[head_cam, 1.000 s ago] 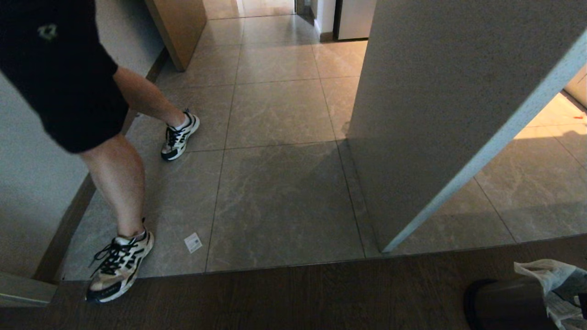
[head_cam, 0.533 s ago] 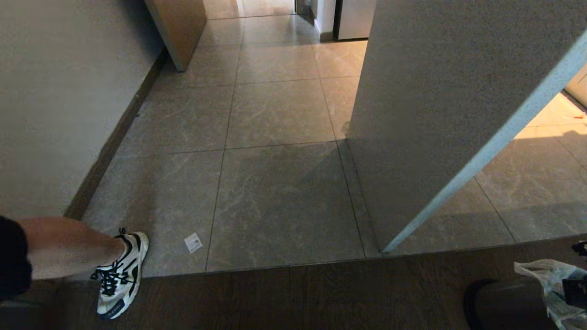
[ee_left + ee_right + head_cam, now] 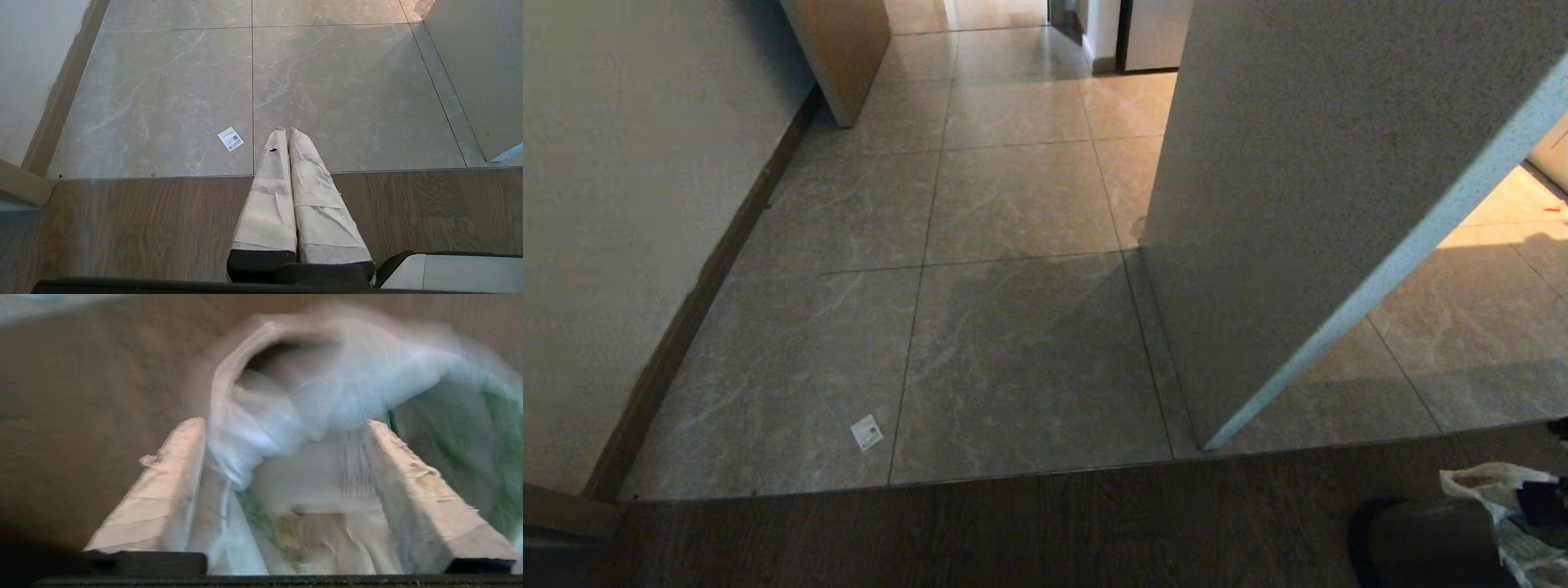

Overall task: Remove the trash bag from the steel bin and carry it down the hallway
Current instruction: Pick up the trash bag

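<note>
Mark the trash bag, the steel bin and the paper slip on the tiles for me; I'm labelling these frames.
trash bag (image 3: 1482, 483): head view, its crumpled upper edge.
steel bin (image 3: 1421, 539): head view, its dark grey side.
paper slip (image 3: 867, 433): head view, its middle.

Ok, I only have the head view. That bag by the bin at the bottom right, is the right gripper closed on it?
Observer: No. The right wrist view shows the right gripper open, fingers spread wide, with the trash bag between them.
Operator: Anything visible inside the bag?
Observer: Whitish paper with printed lines shows through, and the plastic carries green print.
Operator: And the left arm? I can't see it at all.
Observer: The left gripper is shut and empty, hanging over the wood floor and pointing toward the tiles.
</note>
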